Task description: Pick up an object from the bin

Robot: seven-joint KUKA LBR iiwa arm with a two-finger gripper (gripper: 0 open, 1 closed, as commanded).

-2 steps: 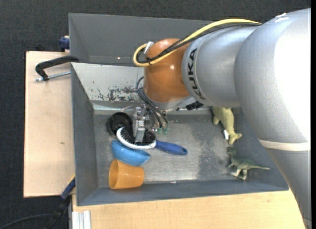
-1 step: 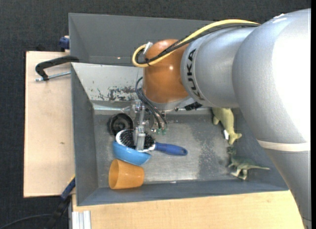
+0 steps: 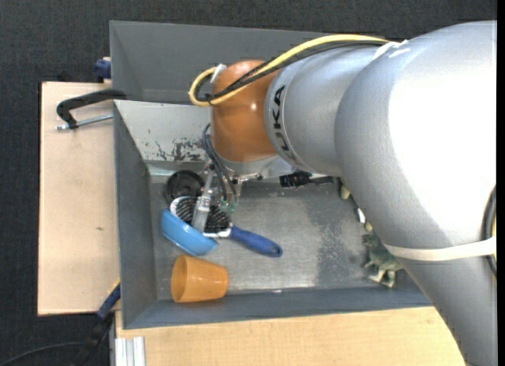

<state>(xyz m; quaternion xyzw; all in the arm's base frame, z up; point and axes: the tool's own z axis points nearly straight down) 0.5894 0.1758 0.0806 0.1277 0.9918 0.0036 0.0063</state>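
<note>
Watching my gripper (image 3: 211, 208) sit low over the blue scoop (image 3: 188, 236), beside a black disc (image 3: 181, 184); I can't tell whether it's open or closed.

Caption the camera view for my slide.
Tool low over blue scoop and black round object at left end of the bin; orange cup on its side nearby.
</note>
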